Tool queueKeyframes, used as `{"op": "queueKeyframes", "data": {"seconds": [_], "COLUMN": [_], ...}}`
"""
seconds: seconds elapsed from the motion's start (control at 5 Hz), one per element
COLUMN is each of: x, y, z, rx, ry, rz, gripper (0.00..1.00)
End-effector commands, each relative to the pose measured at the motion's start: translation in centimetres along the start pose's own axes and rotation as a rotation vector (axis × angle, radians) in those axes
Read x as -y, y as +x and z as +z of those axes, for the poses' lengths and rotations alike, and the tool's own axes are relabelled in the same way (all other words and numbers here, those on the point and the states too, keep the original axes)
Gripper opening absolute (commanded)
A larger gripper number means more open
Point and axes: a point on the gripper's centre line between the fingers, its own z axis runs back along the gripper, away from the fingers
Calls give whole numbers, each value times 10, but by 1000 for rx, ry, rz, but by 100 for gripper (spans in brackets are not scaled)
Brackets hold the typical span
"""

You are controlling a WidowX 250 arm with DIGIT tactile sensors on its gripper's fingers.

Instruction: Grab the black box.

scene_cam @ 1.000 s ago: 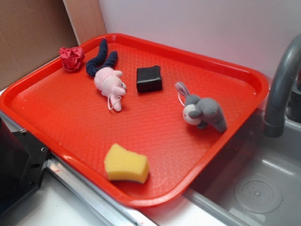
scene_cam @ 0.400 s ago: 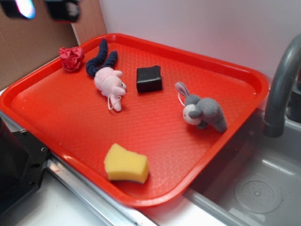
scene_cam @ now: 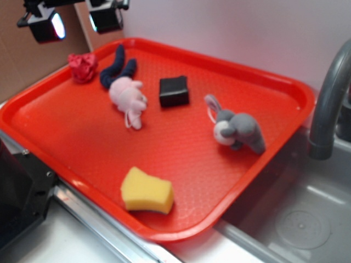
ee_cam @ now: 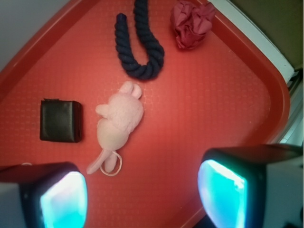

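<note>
At the upper left of the exterior view the gripper (scene_cam: pixel 75 23) hangs above the far corner of the ridged red plastic tray (scene_cam: pixel 285 87), its two fingers spread wide and holding nothing. Below it lie a crumpled red cloth ball (scene_cam: pixel 82 67), a curled navy twisted rope (scene_cam: pixel 116 72) and a pink plush animal (scene_cam: pixel 128 94). Just right of the pink plush, apart from it, the small glossy black box (scene_cam: pixel 174 91) sits flat on the tray, with a grey plush rabbit (scene_cam: pixel 238 129) further right and a yellow sponge (scene_cam: pixel 146 191) near the front edge.
</note>
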Motion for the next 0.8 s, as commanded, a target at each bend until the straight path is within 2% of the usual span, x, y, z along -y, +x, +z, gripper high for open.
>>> {"op": "queueKeyframes", "data": {"seconds": [0.0,0.2,0.6], "x": [-2,20,55], "y": [5,43,41], "z": [7,-32,-80], "rx": [25,18,116], "ry": [-17,80,102], "rz": [8,82,49], "gripper": [100,100,100]}}
